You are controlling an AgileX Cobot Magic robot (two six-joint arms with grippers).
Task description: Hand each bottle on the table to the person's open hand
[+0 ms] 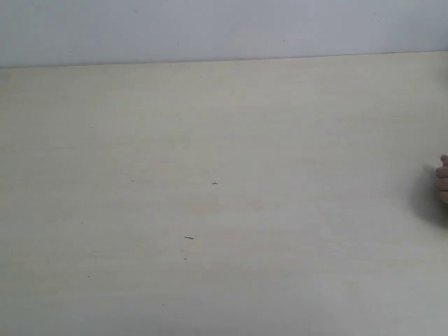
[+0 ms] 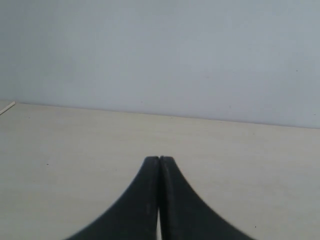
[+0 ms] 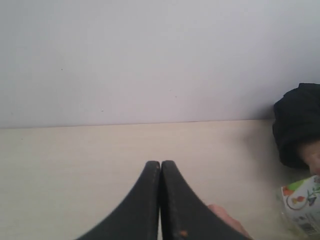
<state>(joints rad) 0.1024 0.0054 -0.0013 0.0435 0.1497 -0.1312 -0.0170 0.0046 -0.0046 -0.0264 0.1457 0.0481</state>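
The pale table [image 1: 210, 126] shows no bottles in the exterior view, and neither arm appears there. At its right edge the tips of the person's hand [image 1: 442, 180] poke into view. In the right wrist view my right gripper [image 3: 160, 163] is shut with nothing in it. Off to one side a bottle [image 3: 303, 201] with a white fruit label is partly cut off by the frame edge, beside the person's hand [image 3: 312, 156]. A fingertip [image 3: 228, 218] shows just behind my right finger. My left gripper [image 2: 159, 159] is shut and empty over bare table [image 2: 75, 150].
A pale grey wall [image 1: 210, 28] rises behind the table's far edge. The person's black sleeve [image 3: 299, 122] rests on the table near the bottle. A few tiny dark specks [image 1: 189, 238] mark the tabletop.
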